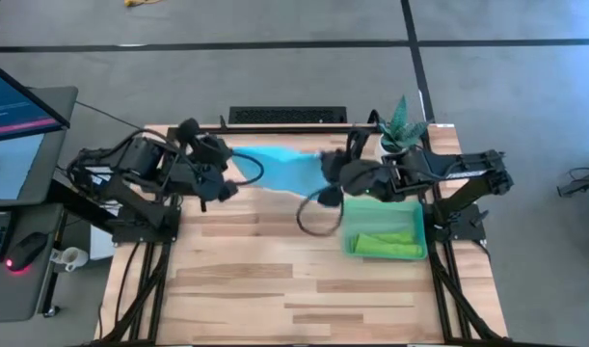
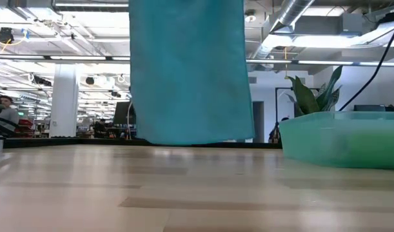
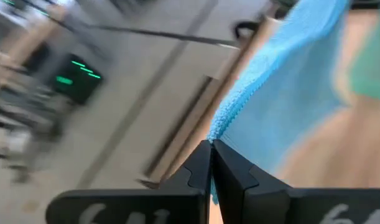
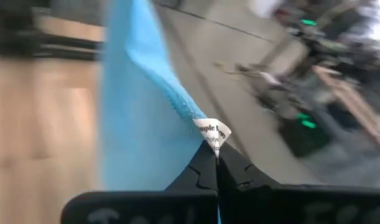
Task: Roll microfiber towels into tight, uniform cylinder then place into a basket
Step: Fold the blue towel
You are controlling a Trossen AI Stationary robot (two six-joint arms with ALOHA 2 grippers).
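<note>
Both grippers, left [image 3: 211, 144] and right [image 4: 217, 157], pinch the blue towel [image 1: 280, 169] by its corners, hanging it above the table's [image 1: 275, 289] far edge. The green towel [image 1: 386, 245] lies in the basket [image 1: 419, 231] near the right edge.

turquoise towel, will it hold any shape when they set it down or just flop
Probably flops: the turquoise towel hangs limp like a curtain between the left gripper and right gripper, each pinching a corner. It looks light, and likely to bunch when lowered onto the table.
</note>
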